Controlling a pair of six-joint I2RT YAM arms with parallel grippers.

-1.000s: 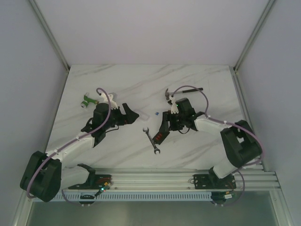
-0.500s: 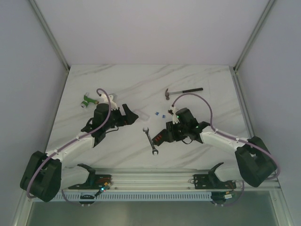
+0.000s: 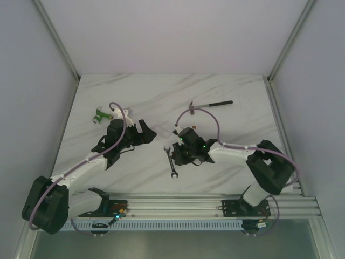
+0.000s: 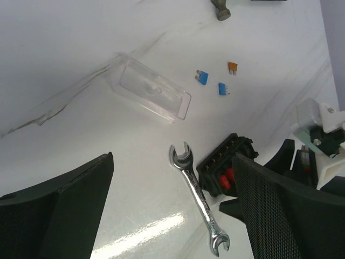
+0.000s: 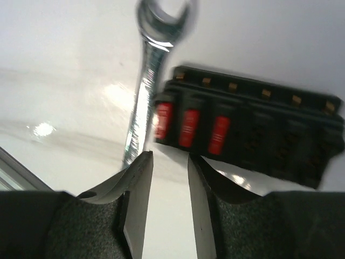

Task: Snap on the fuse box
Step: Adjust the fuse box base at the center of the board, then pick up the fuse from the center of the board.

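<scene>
White marble table carries the fuse box flat beside the wrench, just beyond the right gripper, whose jaws stand narrowly apart on nothing; the left gripper gapes wide and empty near the clear cover. Light, rigid, slick plastic by the look: best pinched across its long side walls.

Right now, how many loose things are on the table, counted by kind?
Fuse box: 1
Cover: 1
Wrench: 1
Hammer: 1
Connector: 1
Fuses: 3 (blue, blue, orange)
Total: 8
</scene>
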